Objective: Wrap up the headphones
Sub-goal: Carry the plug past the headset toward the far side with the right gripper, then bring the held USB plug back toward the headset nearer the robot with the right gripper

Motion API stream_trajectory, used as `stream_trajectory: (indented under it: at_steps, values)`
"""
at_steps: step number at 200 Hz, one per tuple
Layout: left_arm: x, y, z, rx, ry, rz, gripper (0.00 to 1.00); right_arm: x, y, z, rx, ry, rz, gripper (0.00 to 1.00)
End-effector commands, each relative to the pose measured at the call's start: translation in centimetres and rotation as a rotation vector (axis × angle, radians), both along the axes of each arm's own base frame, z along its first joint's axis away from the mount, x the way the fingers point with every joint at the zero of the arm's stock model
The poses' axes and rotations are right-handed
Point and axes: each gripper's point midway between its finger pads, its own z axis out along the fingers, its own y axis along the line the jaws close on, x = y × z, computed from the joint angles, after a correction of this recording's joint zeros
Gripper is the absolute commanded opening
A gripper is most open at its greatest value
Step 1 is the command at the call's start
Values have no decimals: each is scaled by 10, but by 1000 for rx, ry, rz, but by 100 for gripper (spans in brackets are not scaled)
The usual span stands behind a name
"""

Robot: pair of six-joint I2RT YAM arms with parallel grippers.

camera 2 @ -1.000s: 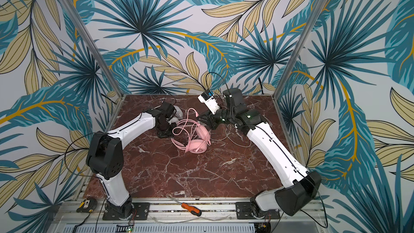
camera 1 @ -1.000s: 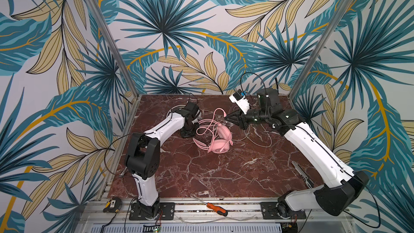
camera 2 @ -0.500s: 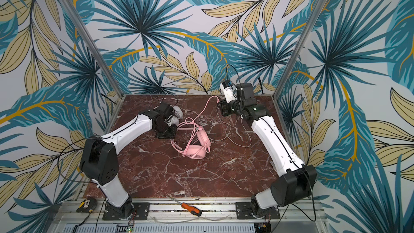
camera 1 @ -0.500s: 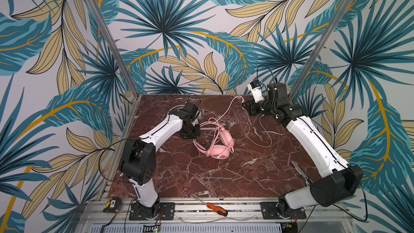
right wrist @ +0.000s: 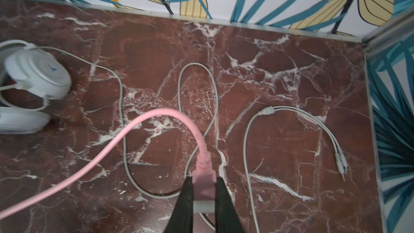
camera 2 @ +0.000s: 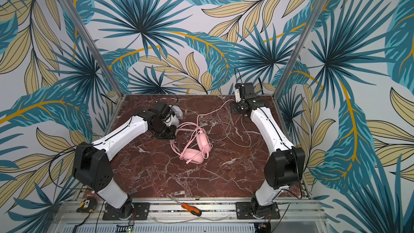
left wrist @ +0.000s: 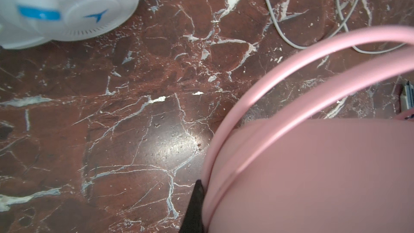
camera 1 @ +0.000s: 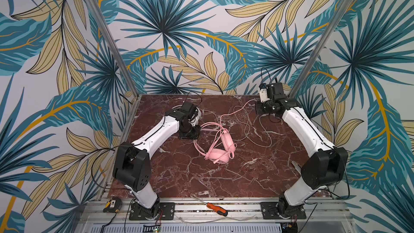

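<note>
Surface: red marble worktop
Room: leafy walls
Headphones: pink headset, worktop middle
Jaws: left gripper clamps its headband; right gripper pinches pink plug, back right corner
Right wrist only: twin plugs

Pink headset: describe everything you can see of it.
The pink headset is matte pink plastic, with two round padded earcups lying mid-table on the red marble table. Its thin double headband arches to the left gripper, shut on it. Its pink cable loops over the cups and runs to the right gripper, shut on the plug.
</note>
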Motion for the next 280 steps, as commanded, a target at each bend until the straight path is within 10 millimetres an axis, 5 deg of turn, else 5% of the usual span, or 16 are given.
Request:
stream_trajectory:
  at_steps: [1, 64, 118, 182, 280]
  values:
    - [-13, -15, 21, -102, -18, -77, 0, -9, -25, -22, -105, 99, -62, 0]
    - [-15, -27, 37, -236, -19, -99, 0, -29, -26, -60, -107, 242, -58, 0]
    - [2, -18, 56, -390, -57, 13, 0, -58, -22, -71, -90, 268, -11, 0]
    - [20, -21, 60, -493, -47, 108, 0, -79, 12, -71, -35, 237, 67, 0]
    - [21, -37, 69, -626, -22, 90, 0, -89, 48, -92, -5, 337, 125, 0]
